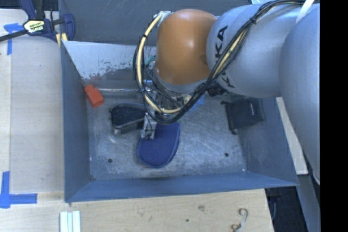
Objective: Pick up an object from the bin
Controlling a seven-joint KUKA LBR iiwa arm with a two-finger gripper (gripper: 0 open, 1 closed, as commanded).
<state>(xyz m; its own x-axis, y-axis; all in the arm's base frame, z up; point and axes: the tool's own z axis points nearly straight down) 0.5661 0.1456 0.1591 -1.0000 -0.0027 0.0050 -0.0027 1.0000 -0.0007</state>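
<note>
End effector [148, 129] over upper-left edge of blue oval pad [159, 146]; black object [126, 117] left of pad. Open or clenched: cannot tell.

Orange block [94, 95], black box [244, 114]

Black letters "KA", partly behind cables, on the grey arm [255, 54].
</note>
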